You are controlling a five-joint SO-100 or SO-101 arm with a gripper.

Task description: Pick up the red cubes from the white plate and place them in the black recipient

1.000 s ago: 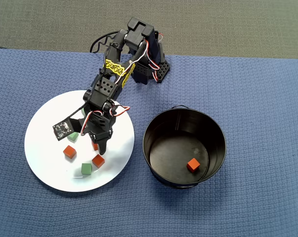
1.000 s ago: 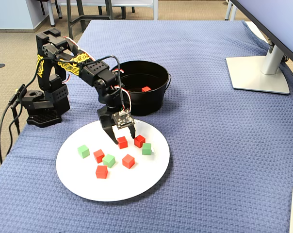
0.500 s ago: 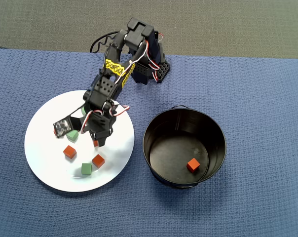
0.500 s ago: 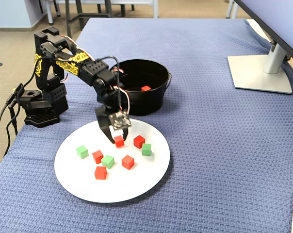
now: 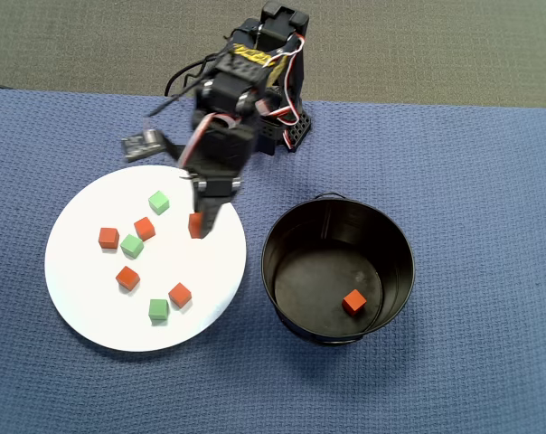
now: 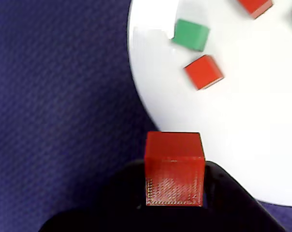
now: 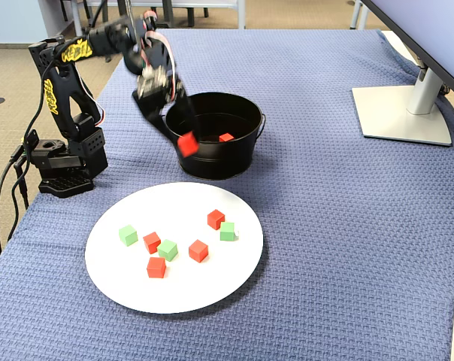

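**Transfer in progress: one red cube carried, not yet over the pot**

The gripper (image 7: 183, 141) is pinched on a red cube (image 6: 175, 167), held clear above the table. In the overhead view it hangs above the upper right part of the white plate (image 5: 79, 307), with the black recipient (image 5: 287, 298) well apart to its right. Judged step: carry to the pot. The next move calls for swinging right until the cube is inside the rim, then releasing. One red cube (image 5: 353, 302) already lies on the pot floor. Four red cubes and three green cubes (image 5: 133, 246) lie on the plate, below and to the left of the gripper.
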